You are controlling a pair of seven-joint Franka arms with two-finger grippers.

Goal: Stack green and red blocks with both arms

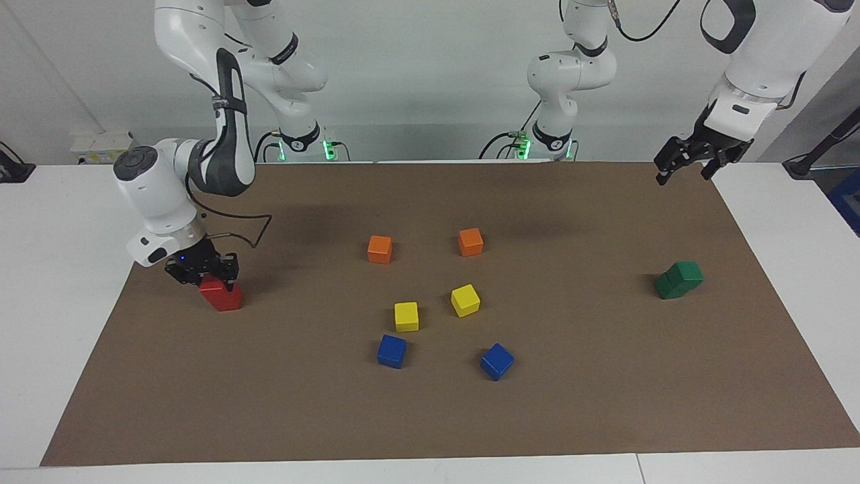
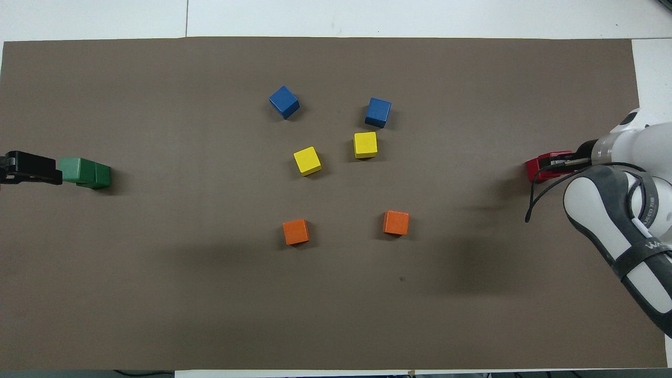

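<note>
- The right gripper (image 1: 213, 273) is sitting low at the right arm's end of the surface, its jaws clamping the upper red block (image 1: 213, 288).
- That upper red block is resting on the lower red block (image 1: 227, 300), the pair forming an upright stack whose long axis is running vertically; the upper cube is sitting slightly off-square from the one below.
- The green blocks (image 1: 678, 279) are standing at the left arm's end of the brown mat (image 1: 430, 417), one on the other.
- The left gripper (image 1: 685, 163) is hanging in the air over the left arm's end of the mat, well above the green stack, jaws spread wide and holding nothing.
- Two orange cubes (image 1: 379, 249), two yellow cubes (image 1: 406, 316) and two blue cubes (image 1: 392, 351) are lying singly mid-mat, between the two stacks.
</note>
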